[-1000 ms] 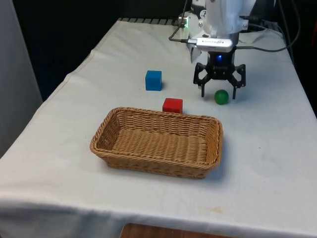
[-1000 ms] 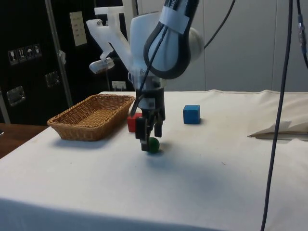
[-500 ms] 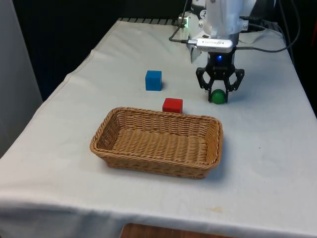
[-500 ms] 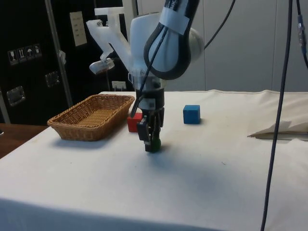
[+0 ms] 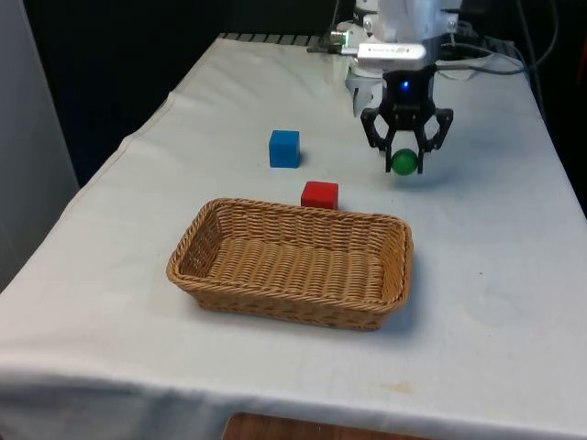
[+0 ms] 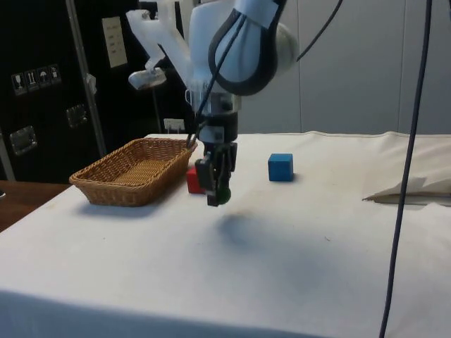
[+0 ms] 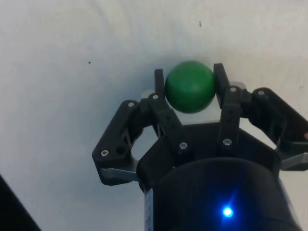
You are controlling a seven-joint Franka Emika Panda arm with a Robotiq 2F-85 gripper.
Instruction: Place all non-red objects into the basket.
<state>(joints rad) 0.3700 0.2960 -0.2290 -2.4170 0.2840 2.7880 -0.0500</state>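
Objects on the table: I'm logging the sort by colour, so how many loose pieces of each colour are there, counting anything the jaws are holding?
Green: 1, the green ball, held off the cloth in the gripper
Blue: 1, the blue cube
Red: 1, the red cube, just behind the basket
Total: 3

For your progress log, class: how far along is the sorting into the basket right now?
Done: nothing; the basket holds no objects. In hand: the gripper holds the green ball clear of the cloth. Left: drop it in, then the blue cube. The red cube stays out.
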